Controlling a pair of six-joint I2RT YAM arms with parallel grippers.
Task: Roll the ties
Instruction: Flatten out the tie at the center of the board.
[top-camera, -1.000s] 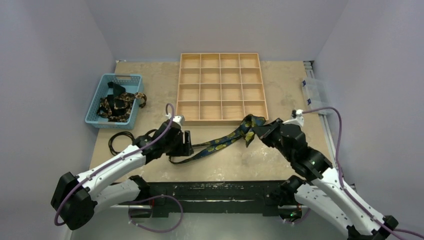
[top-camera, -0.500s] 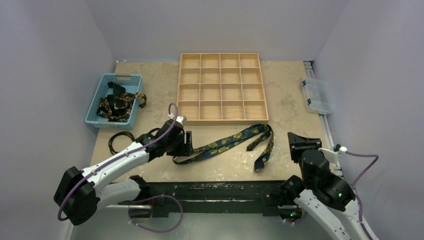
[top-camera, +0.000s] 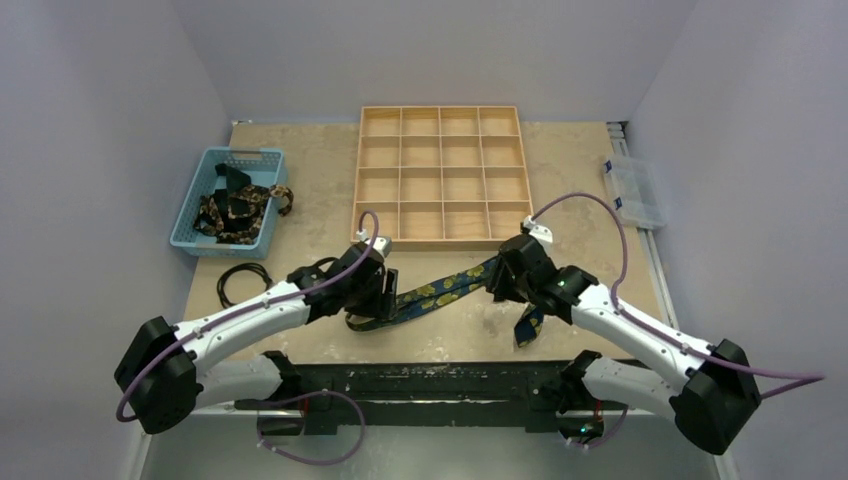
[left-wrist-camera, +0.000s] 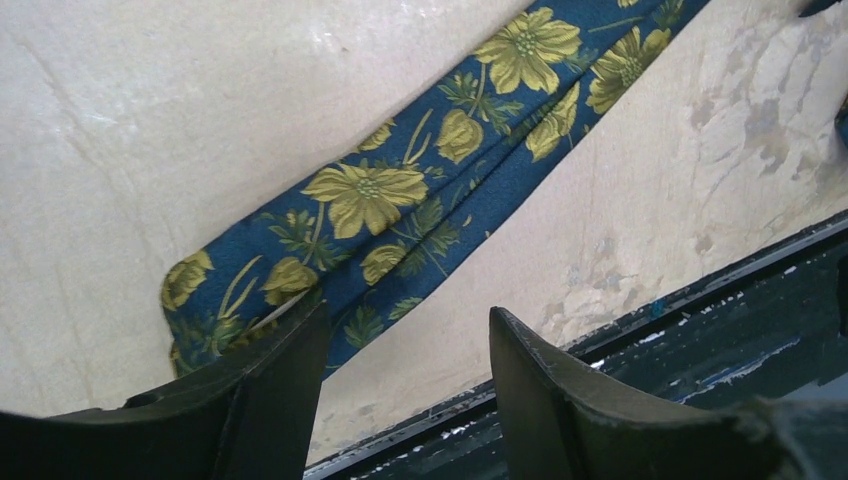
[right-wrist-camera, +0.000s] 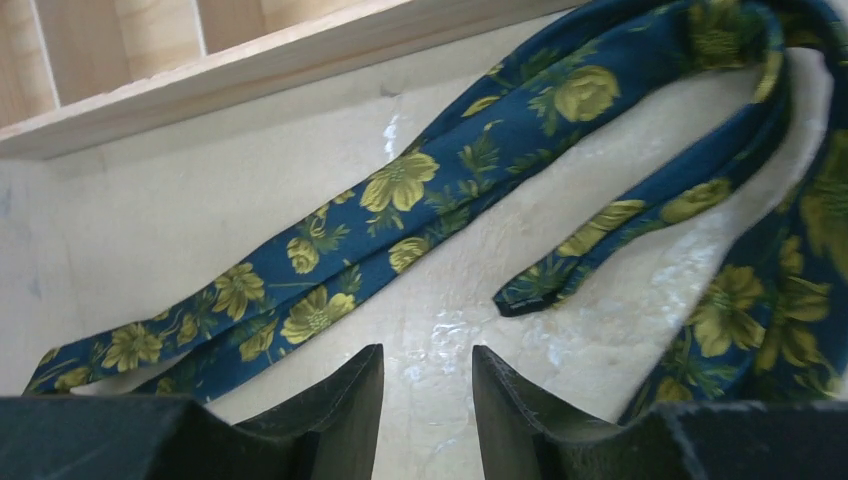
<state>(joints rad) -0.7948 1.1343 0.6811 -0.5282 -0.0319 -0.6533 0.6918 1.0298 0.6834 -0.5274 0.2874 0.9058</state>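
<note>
One floral tie (top-camera: 440, 290) lies flat on the desk (top-camera: 300, 180), just in front of the wooden tray (top-camera: 445, 243), doubled back at its right end. The left hand (left-wrist-camera: 408, 335) hovers spread over its left tip. The right hand (right-wrist-camera: 427, 365), also spread and empty, hangs by the fold. More ties (top-camera: 235, 212) sit in the blue basket (top-camera: 245, 156).

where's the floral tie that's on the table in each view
Top external: the tie lies slantwise just in front of the wooden tray.
Left wrist: it runs from lower left to upper right; no tray in view.
Right wrist: it crosses the middle, looping at the right.
Shared landmark: the tray's near rim, top left in the right wrist view.
</note>
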